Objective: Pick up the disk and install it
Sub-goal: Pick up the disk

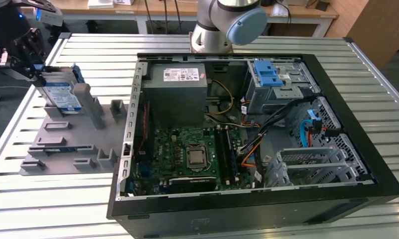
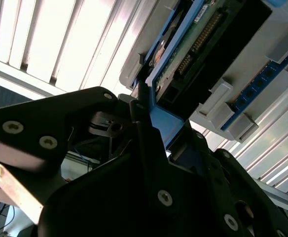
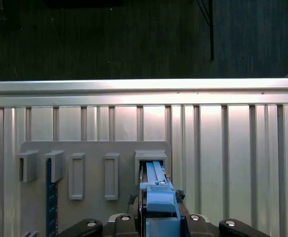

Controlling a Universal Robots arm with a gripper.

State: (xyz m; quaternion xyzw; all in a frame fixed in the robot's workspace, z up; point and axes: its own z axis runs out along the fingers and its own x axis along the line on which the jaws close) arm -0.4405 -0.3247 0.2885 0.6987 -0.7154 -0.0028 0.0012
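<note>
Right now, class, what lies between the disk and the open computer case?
In the exterior view, the grey fixture plate and its upright blocks lie between the disk and the computer case.

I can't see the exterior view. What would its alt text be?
A robot gripper grips the disk, which stands on edge in a grey holder tray on a slatted metal table. On the exterior view's right lies an open computer case showing its circuit board.
</note>
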